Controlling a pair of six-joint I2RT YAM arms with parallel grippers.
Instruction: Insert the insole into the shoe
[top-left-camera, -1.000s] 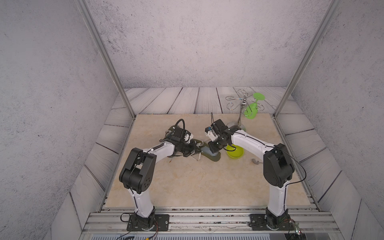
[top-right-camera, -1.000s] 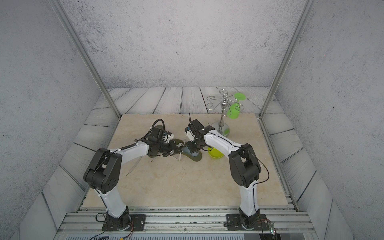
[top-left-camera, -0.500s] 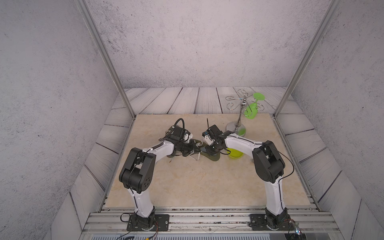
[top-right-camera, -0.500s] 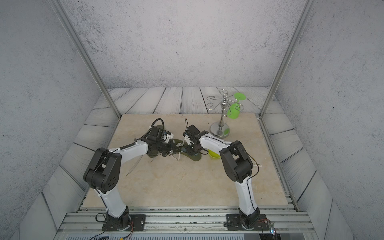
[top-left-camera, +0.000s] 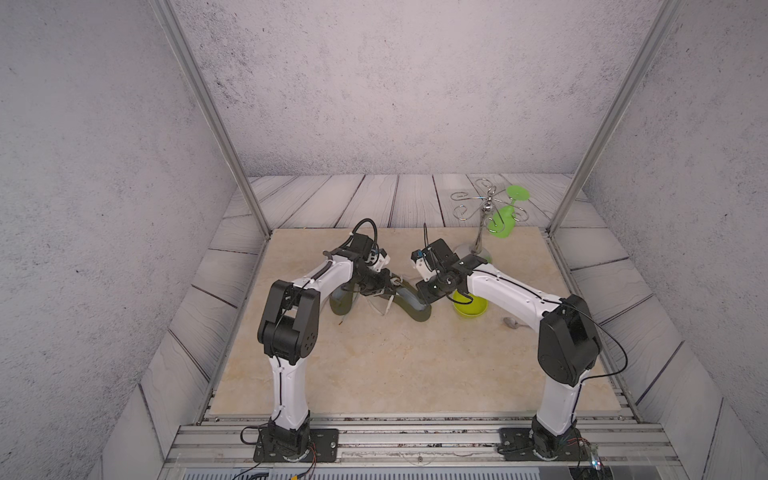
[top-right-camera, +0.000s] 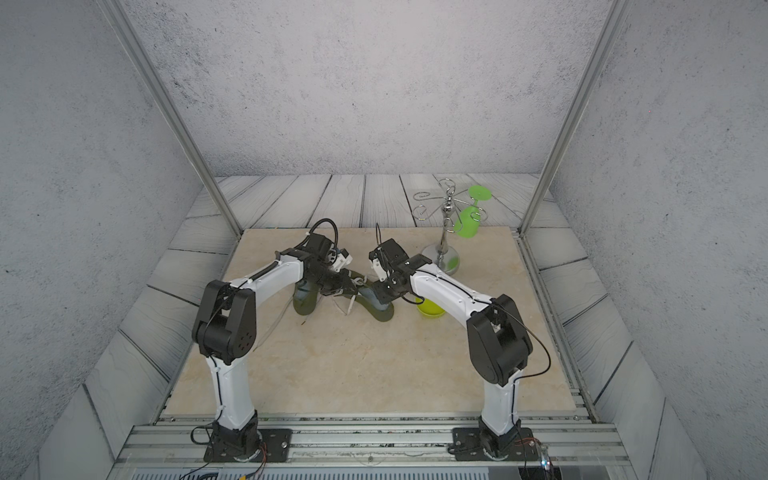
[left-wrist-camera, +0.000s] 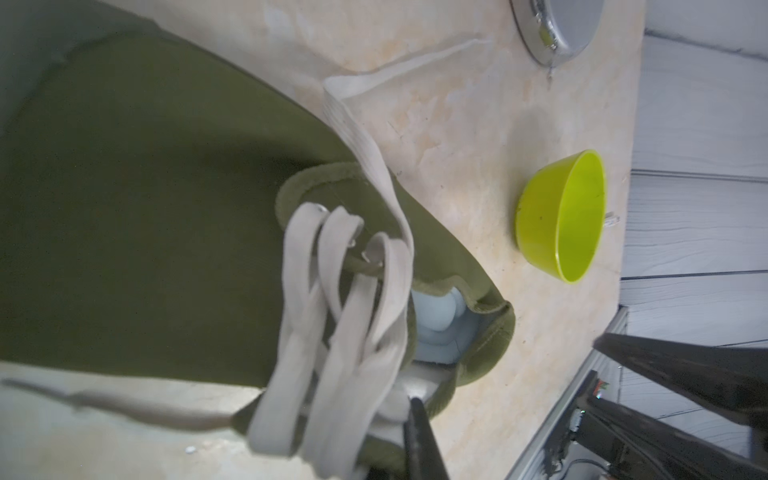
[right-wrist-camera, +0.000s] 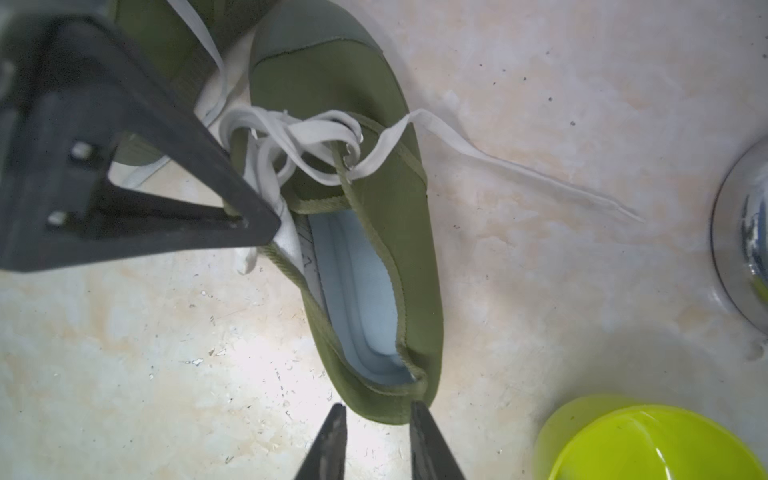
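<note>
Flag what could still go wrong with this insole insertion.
1. The light-blue insole looks ridged near the heel in the left wrist view, so it may not sit flat in the olive shoe.
2. The white laces lie against the left end effector, which is shut at the collar. Pulling away could snag them and drag the shoe.
3. The right end effector stands open at the heel, with the lime-green bowl close by. A retreat might knock it.
</note>
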